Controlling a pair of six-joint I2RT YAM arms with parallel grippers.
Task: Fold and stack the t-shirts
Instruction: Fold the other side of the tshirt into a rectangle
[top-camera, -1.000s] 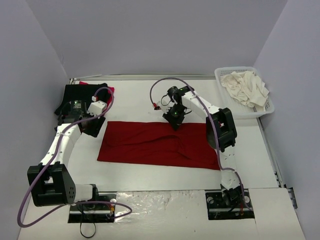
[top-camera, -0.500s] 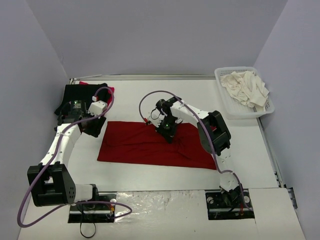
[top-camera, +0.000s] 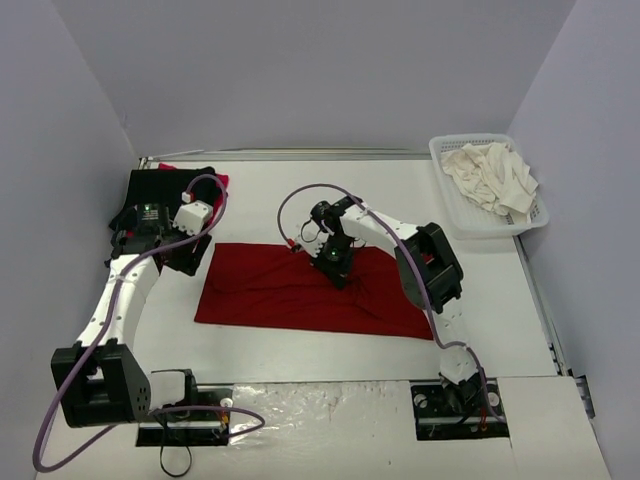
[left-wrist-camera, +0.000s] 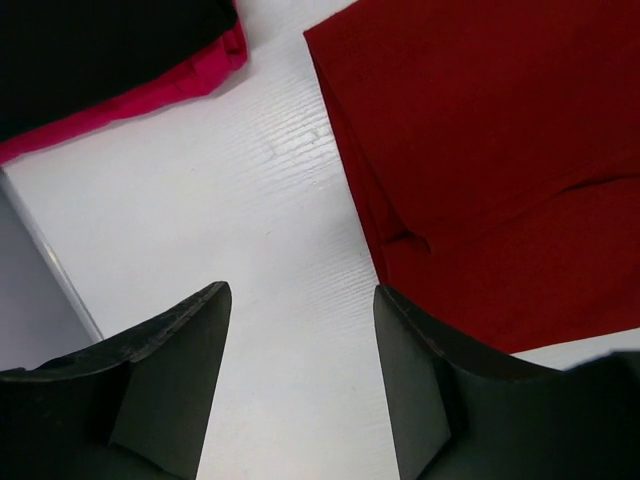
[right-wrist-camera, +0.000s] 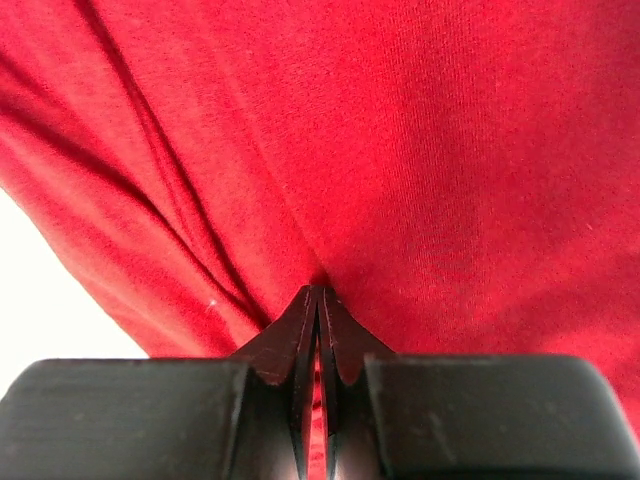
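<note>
Lately, from the top view, the right gripper (top-camera: 338, 268) has come off the far hem of the dark red t-shirt (top-camera: 270, 295) and settled down onto the cloth near its upper middle, barely shifting over the last half second; the left gripper (top-camera: 186, 256) has kept its place beside the shirt's left end while that arm's lower links slid a little nearer the table edge. I take this to mean the closed fingertips are pressing on the cloth to smooth it out. A black t-shirt (top-camera: 160, 186) over a bright red t-shirt (top-camera: 221, 180) sits at the far left, cream-white t-shirts (top-camera: 490, 172) fill the basket (top-camera: 440, 150) at far right, and pale walls (top-camera: 300, 70) box in the white table (top-camera: 290, 190). On the left wrist, the left gripper (left-wrist-camera: 300, 385) stands wide apart over bare table, holding nothing, the dark red t-shirt (left-wrist-camera: 480, 140) just beside it. On the right wrist, the right gripper (right-wrist-camera: 318, 296) is closed with nothing between its fingers, its tips resting on the dark red t-shirt (right-wrist-camera: 420, 140).
</note>
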